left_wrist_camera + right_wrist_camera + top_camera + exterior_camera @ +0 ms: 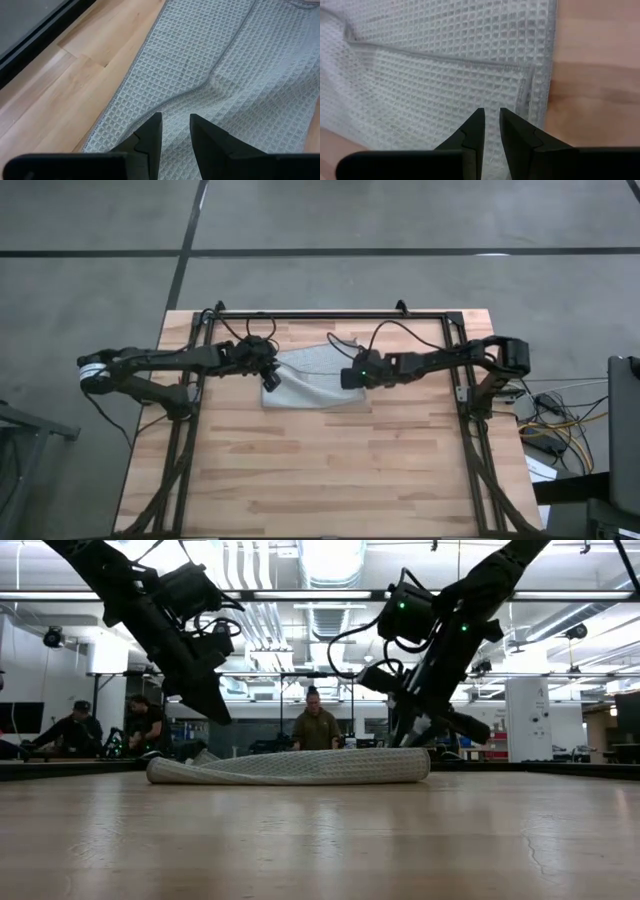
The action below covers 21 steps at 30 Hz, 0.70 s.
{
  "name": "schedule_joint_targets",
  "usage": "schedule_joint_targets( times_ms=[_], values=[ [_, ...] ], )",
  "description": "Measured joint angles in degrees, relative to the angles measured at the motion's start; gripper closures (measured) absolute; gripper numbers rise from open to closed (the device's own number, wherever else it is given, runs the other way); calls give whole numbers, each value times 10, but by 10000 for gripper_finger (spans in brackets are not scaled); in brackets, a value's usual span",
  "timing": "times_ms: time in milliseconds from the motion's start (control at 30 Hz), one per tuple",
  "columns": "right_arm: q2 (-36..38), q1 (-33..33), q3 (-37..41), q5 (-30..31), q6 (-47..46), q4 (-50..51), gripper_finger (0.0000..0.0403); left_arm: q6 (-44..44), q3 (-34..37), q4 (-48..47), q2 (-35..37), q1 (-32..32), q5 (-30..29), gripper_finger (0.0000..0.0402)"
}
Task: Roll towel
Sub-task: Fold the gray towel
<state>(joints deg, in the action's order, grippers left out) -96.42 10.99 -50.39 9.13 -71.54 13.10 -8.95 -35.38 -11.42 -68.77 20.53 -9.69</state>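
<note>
The light grey-blue waffle-weave towel [310, 380] lies on the wooden table at its far middle, folded over itself into a low, long bundle [300, 767]. Overlapping layers with hemmed edges show in both wrist views [225, 60] [445, 65]. My left gripper [270, 380] hangs above the towel's left end, clear of it in the low view [215, 710], its fingers a narrow gap apart [175, 122]. My right gripper [348, 378] stands just above the towel's right end [412, 735], its fingers also a narrow gap apart [491, 116]. Nothing is between either pair of fingers.
A black metal frame [320, 313] runs along the table's far edge and down both sides, with cables near the arm bases. Bare wood [330, 470] lies on the table's near half. Several people [316, 728] stand in the room beyond the far edge.
</note>
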Motion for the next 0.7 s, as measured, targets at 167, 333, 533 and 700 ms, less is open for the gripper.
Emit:
schedule_joint_targets(
  times_ms=[167, 333, 533, 700],
  values=[
    [13, 20, 0, 3, 23, 0, 346, 0, 0, 0, 0, 0, 0, 298],
    [11, 44, 0, -2, 35, 1, 346, 0, 0, 0, 0, 0, 0, 298],
    [11, 60, 0, -9, 57, 2, 346, -1, 0, 0, 0, 0, 0, 298],
    [11, 60, 2, -33, 57, 1, 346, 0, 0, 0, 0, 0, 0, 298]
  ],
)
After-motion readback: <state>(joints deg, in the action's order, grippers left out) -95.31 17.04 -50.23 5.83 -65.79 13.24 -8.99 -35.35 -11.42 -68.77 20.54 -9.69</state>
